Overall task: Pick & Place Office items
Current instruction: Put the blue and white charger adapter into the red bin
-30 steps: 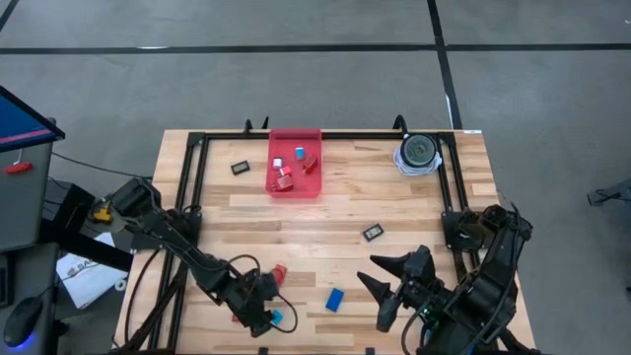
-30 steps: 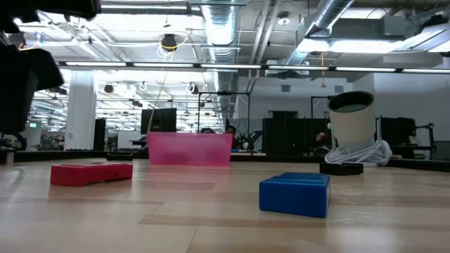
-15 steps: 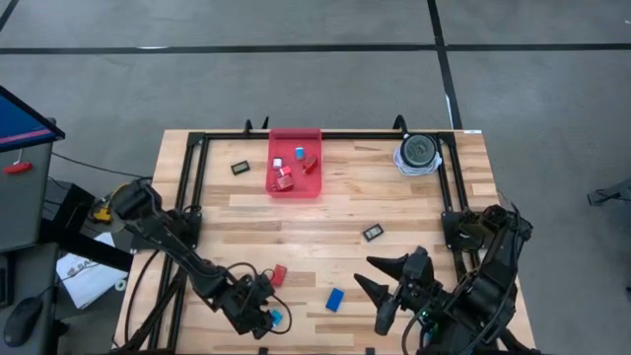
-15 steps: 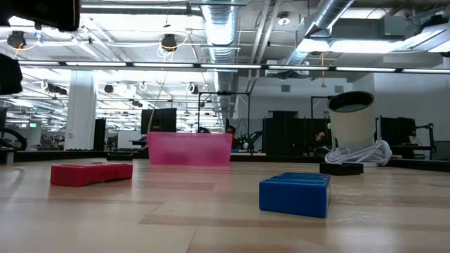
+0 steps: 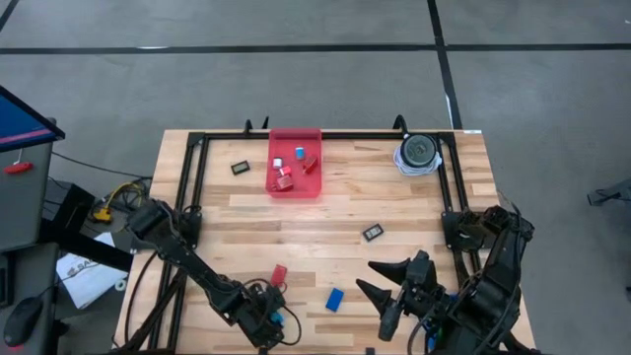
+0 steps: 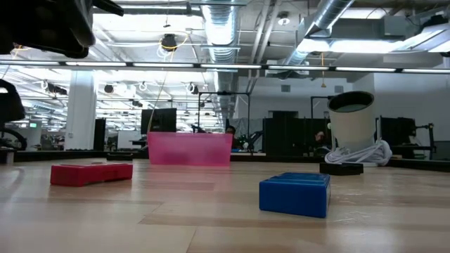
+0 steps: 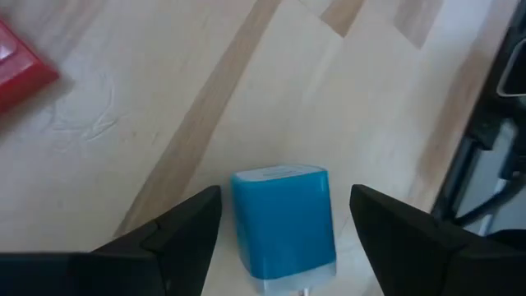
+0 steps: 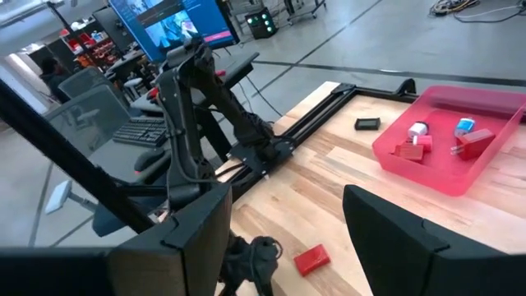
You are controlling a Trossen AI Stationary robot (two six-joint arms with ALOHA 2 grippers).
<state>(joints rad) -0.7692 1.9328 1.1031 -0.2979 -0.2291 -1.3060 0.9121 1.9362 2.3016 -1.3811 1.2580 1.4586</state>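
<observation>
A small light-blue piece [image 7: 283, 230] lies on the wooden table near its front edge, left of middle [image 5: 280, 318]. My left gripper [image 7: 285, 201] points steeply down over it, open, one finger on each side with a gap to the piece on both. A red block [image 5: 279, 274] and a blue block [image 5: 335, 300] lie close by, and they also show in the low view as red block [image 6: 91, 173] and blue block [image 6: 295, 194]. My right gripper [image 5: 380, 286] hangs high over the front right, open, with nothing between its fingers [image 8: 288, 205].
A red tray [image 5: 295, 163] at the far middle holds several small red and pale pieces. Flat black rectangles lie beside it [image 5: 240, 168] and at mid right [image 5: 373, 233]. A round grey-and-white object [image 5: 418, 153] stands at the far right. A black frame [image 5: 192, 177] borders the table.
My left gripper has come down and toward the table's near edge, rolling a little, and now stands over the light-blue piece. No item has moved.
</observation>
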